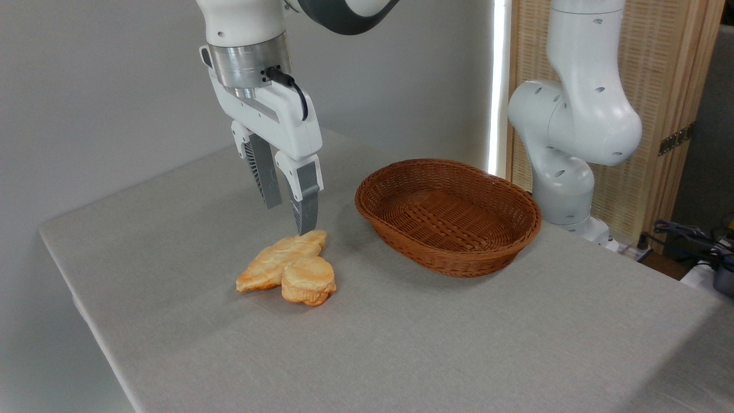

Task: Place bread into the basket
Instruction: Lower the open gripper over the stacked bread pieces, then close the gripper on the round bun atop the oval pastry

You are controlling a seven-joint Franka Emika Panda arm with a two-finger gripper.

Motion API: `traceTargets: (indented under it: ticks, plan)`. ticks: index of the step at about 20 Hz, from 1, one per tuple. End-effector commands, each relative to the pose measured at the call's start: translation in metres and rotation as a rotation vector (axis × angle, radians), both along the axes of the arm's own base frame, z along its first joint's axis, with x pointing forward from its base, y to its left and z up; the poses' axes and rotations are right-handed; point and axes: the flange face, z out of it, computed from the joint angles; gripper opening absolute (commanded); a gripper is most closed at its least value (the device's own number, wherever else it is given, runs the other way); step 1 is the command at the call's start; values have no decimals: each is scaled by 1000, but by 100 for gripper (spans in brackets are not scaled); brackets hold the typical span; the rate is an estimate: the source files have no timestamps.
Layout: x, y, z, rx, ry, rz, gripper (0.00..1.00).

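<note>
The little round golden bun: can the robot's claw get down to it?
Probably yes. The open claw hangs above the long flat pastry; the little round golden bun beside it has nothing on top.

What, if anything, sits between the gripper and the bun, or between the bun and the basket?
The flat braided pastry lies against the bread on its far left side, right under the open gripper, so it crowds the approach. Between the bread and the basket only bare table shows.

Basket point(448, 215) brown woven wicker; table point(459, 344) covered in matt grey cloth; fingers point(305, 209) ribbed grey plastic.
</note>
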Motion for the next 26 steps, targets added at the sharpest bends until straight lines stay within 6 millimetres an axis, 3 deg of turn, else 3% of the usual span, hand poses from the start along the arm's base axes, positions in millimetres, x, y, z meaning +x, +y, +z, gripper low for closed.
traceTargets:
  ticks: [1,8,20,26]
  plan:
    - [7,-2,1,-12,6,5,100]
    - [4,-6,-10,-8,27,-6,100]
    - [6,-15,-95,-5,45,-141,100]
    - [9,-18,-118,-23,53,-132,100]
